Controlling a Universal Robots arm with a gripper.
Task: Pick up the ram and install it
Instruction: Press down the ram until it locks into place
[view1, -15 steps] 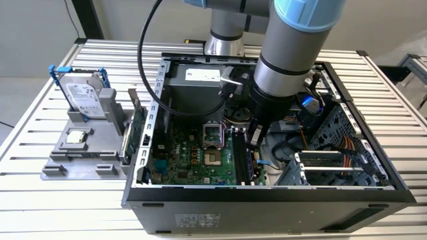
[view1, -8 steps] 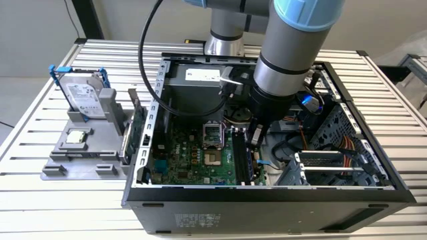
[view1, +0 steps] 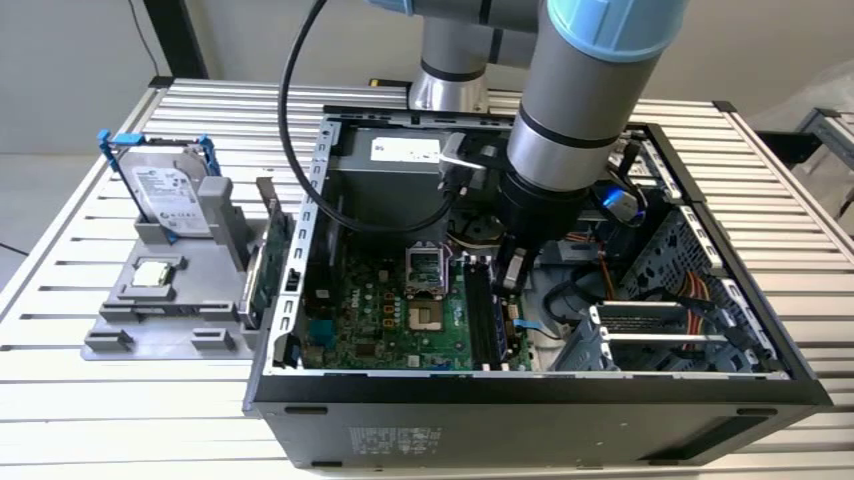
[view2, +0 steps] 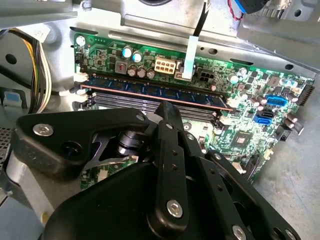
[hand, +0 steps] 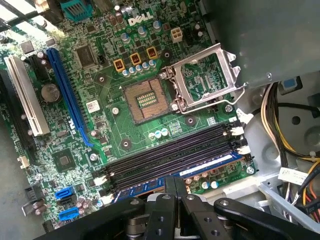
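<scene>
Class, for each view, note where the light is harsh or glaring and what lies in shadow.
Exterior view: even light, bright slatted table, case front dark. Second wrist view: glare on metal beyond the motherboard; gripper linkage black. First wrist view: CPU socket clearly lit; washed-out metal beside the ram.

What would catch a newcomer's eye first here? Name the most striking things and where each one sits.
The big grey and light-blue robot arm reaches down into the open computer case on the slatted table, over the green motherboard. In both wrist views the black gripper hangs right above the ram, which lies along the memory slots. At the exterior view's left, a hard drive stands upright in a grey holder.
</scene>
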